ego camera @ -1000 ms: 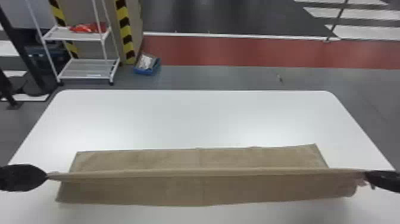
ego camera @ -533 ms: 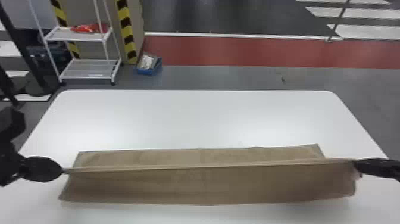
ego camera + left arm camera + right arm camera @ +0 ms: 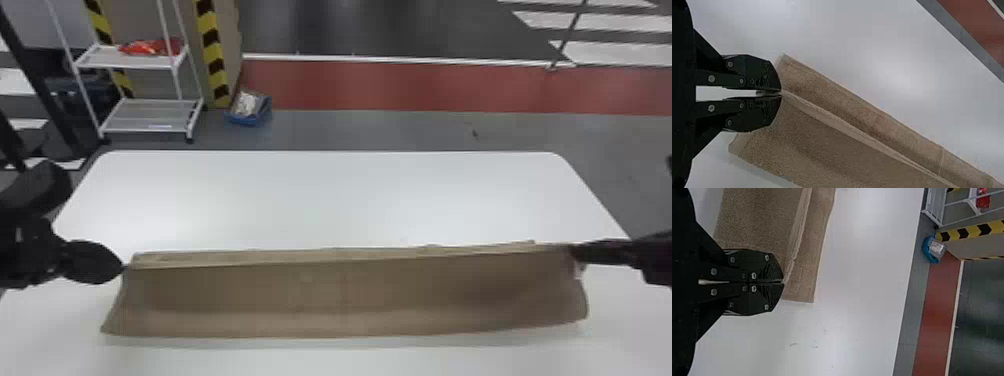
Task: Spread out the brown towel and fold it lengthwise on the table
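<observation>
Over there, the left gripper (image 3: 781, 93) and right gripper (image 3: 783, 282) are clamping the brown towel (image 3: 325, 295) by its raised edge's ends, sensible holds on cloth looking soft, light and floppy, while its bottom is resting on the white table (image 3: 325, 200).

An industrial hall or workshop floor, by the look of it!
And there's the marked ground: beyond the white table (image 3: 325, 195) runs a grey floor (image 3: 375, 131), then a broad red lane (image 3: 425, 87) edged by a white line (image 3: 400, 59), with dark flooring (image 3: 400, 27) past that and bold white bars (image 3: 590, 22) at the far right. Over to the far left, black-and-yellow hazard stripes (image 3: 215, 55) climb an upright panel, a bare metal rack (image 3: 150, 116) stands alongside with something red (image 3: 150, 47) on its upper shelf, and a blue bin (image 3: 247, 120) sits right on the floor!
</observation>
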`<state>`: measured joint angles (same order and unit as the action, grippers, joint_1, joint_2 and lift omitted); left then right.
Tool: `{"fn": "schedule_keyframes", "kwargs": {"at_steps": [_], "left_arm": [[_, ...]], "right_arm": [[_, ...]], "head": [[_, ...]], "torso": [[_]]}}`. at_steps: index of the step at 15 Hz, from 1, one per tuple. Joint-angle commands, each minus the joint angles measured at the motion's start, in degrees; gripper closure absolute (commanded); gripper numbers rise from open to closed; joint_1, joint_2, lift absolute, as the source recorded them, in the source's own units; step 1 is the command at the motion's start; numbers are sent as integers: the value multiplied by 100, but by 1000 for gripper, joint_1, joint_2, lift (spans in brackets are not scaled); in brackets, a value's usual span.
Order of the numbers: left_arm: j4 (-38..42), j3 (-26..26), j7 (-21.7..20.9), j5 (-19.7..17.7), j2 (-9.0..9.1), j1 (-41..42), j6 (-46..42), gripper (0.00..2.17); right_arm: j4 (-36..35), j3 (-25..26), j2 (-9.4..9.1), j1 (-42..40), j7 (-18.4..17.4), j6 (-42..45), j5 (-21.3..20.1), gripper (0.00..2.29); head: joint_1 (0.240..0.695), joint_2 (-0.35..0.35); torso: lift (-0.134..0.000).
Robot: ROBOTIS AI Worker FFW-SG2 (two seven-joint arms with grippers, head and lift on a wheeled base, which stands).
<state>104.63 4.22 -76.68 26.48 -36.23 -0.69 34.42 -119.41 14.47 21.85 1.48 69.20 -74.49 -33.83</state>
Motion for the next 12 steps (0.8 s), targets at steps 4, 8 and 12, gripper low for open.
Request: {"fn": "schedule_keyframes", "kwargs": {"at_steps": [4, 8, 12], "left_arm": [[-505, -422, 171, 68, 82, -353, -158, 1045], [-681, -484, 223, 129, 134, -520, -158, 1045], [-804, -581, 311, 226, 161, -573, -158, 1045]], "right_arm": [[383, -471, 3, 467, 41, 0, -291, 1649], [489, -524, 47, 573, 93, 0, -414, 1649], [682, -664, 91, 599, 93, 17, -625, 1649]], "head": [[695, -41], [695, -39], [695, -44]], "torso": [[-124], [-124], [-124]]}}
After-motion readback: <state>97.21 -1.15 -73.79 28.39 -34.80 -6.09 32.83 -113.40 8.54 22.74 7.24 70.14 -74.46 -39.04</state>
